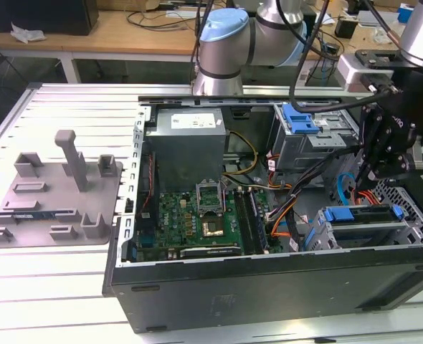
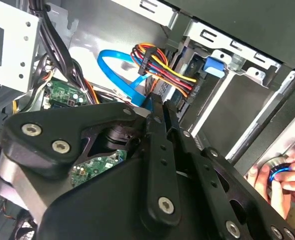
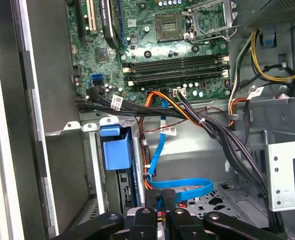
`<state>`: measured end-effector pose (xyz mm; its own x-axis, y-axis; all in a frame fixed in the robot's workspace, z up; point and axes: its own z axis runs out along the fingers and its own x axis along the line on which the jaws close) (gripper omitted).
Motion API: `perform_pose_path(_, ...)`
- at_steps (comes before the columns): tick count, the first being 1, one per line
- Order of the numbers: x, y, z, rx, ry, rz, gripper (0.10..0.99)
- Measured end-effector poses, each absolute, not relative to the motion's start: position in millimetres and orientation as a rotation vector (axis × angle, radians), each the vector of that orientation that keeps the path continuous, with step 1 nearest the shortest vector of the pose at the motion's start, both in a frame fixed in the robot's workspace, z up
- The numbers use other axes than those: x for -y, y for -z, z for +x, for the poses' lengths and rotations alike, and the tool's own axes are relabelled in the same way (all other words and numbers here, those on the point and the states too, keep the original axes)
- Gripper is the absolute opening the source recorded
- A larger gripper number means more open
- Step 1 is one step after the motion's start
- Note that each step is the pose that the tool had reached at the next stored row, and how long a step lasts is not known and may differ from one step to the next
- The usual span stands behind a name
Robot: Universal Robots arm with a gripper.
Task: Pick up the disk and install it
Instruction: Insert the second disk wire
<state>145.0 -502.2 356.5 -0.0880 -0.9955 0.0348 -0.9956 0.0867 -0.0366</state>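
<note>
tool (image 3: 162,196) fingers closed on a cable, just above blue sata cable (image 3: 180,186); snag risk. disk (image 1: 362,222) seated below.

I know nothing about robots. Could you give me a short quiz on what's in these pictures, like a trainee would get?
1. True or false: the grey tray lies on the slatted table, outside the computer case.
2. In the exterior view, the hand is above which part? A) the grey tray B) the drive cage with blue-edged carriers C) the power supply box
3. Fill in: in the first wrist view, the flat cable looping just beyond the hand is coloured ____.

Key: 1 true; 2 B; 3 blue.
</note>
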Motion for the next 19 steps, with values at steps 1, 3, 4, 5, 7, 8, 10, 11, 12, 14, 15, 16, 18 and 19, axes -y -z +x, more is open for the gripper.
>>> perform_pose_path(1, 503, -356, 145, 2.315, -0.079, 2.122, 0.165)
perform_pose_path(3, 503, -357, 145, 2.315, -0.079, 2.121, 0.165)
perform_pose_path(4, 503, -357, 145, 2.315, -0.08, 2.121, 0.165)
perform_pose_path(5, 503, -357, 145, 2.314, -0.08, 2.121, 0.165)
perform_pose_path(7, 503, -357, 145, 2.314, -0.08, 2.121, 0.165)
perform_pose_path(8, 503, -357, 145, 2.314, -0.08, 2.121, 0.165)
perform_pose_path(10, 503, -357, 145, 2.314, -0.08, 2.121, 0.165)
perform_pose_path(11, 503, -356, 146, 2.314, -0.08, 2.121, 0.165)
perform_pose_path(12, 504, -356, 146, 2.314, -0.08, 2.121, 0.165)
perform_pose_path(14, 507, -357, 146, 2.314, -0.08, 2.121, 0.165)
perform_pose_path(15, 511, -356, 146, 2.315, -0.078, 2.122, 0.165)
perform_pose_path(16, 513, -357, 146, 2.315, -0.078, 2.122, 0.165)
perform_pose_path(18, 517, -356, 146, 2.316, -0.077, 2.122, 0.165)
perform_pose_path(19, 519, -357, 146, 2.316, -0.076, 2.123, 0.165)
